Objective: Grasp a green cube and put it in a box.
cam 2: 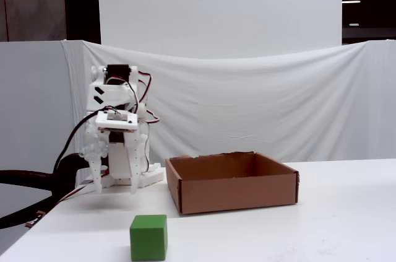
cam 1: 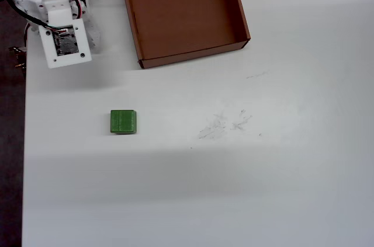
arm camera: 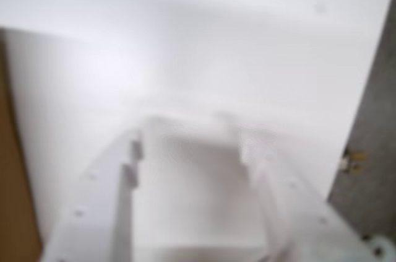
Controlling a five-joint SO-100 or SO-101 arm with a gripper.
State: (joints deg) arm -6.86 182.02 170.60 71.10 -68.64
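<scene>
The wrist view is badly blurred and washed out; the gripper (arm camera: 192, 150) is seen only as soft white shapes against the white table (arm camera: 204, 45), so its edges can hardly be told. The overhead view is evenly and brightly lit, with a broad faint shadow band across the table below the green cube (cam 1: 123, 121). The fixed view is sharp, with dark corners behind the white cloth (cam 2: 260, 101).

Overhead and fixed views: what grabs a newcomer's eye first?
The green cube, sitting alone on the white table, well clear of everything. Next, the empty brown box at the table's far edge in the overhead view. The arm sits folded in the top-left corner, its gripper away from both.
</scene>
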